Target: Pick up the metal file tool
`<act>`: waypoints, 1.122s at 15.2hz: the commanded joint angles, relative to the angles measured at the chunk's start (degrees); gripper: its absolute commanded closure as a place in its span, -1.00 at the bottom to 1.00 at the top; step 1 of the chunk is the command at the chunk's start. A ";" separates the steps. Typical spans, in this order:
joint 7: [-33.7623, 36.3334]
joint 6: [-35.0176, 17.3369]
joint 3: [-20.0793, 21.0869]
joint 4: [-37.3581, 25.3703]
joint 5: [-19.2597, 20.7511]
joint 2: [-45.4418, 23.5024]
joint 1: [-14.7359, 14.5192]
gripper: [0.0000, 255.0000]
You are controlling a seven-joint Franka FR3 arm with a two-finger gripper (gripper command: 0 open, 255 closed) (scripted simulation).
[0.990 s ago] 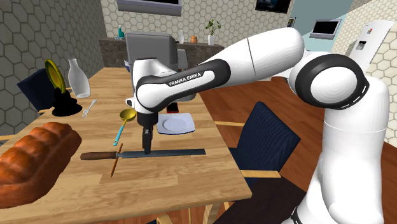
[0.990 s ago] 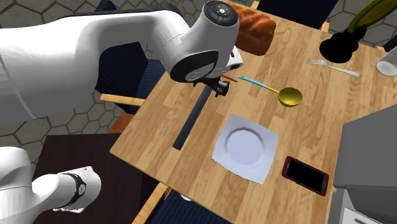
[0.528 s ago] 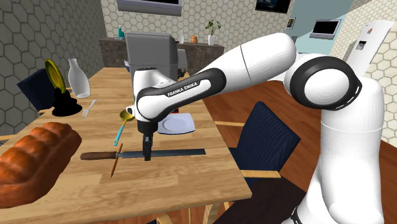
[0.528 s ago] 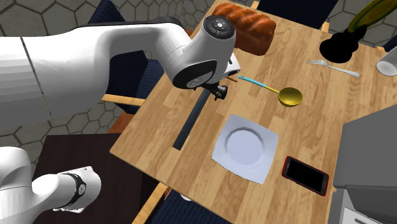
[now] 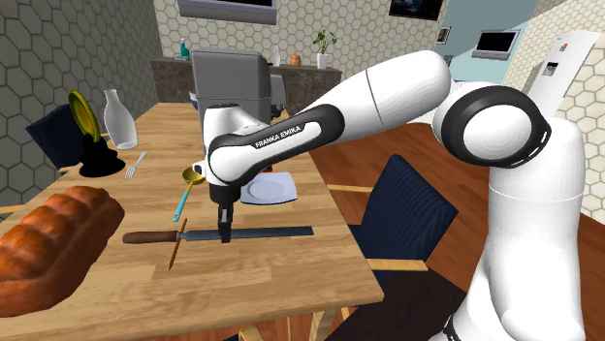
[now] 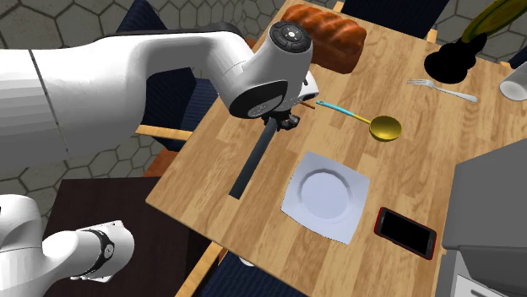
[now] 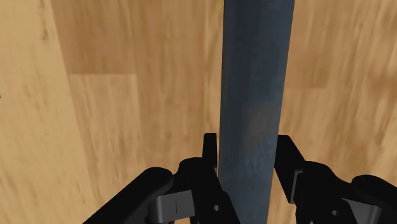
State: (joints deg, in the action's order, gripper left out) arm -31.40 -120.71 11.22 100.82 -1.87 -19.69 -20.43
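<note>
**Table** [image 5: 281, 276], free room: bare wood along both long sides of the file [image 5: 271, 232] blade, out to the near edge.

**Gripper** [image 7: 248, 145]: 2 fingers [image 7: 210, 153] pressed on the blade's 2 edges, bare wood outside each.

**Obstacles:**
- 1 thin brown stick [image 5: 174, 254] crossing the file near its handle.
- 1 spoon [image 5: 182, 201] just beyond the stick.
- 1 plate [image 5: 269, 188] behind the blade, apart from it.
- 1 phone [image 6: 405, 232] beside the plate.
- 1 loaf [image 5: 48, 242] near the handle end, apart.
- Fork [image 5: 136, 163], bottle [image 5: 119, 118] and black stand [image 5: 95, 155], all well apart.
- 1 chair [image 5: 407, 208] off the blade-tip side.
</note>
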 commanded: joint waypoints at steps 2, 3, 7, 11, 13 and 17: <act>-0.02 -0.01 0.00 0.03 -0.01 0.03 0.01 1.00; -0.01 0.65 0.02 -0.33 -0.05 0.33 0.03 1.00; 0.08 3.35 0.09 -1.96 -0.21 1.41 0.09 1.00; 0.18 6.10 0.15 -3.82 -0.33 2.33 0.14 1.00; 0.24 7.49 0.18 -4.83 -0.37 2.72 0.16 1.00; 0.38 10.33 0.22 -7.04 -0.45 3.36 0.18 1.00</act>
State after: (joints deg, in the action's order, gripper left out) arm -31.07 -111.07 11.42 94.12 -2.27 -16.68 -20.25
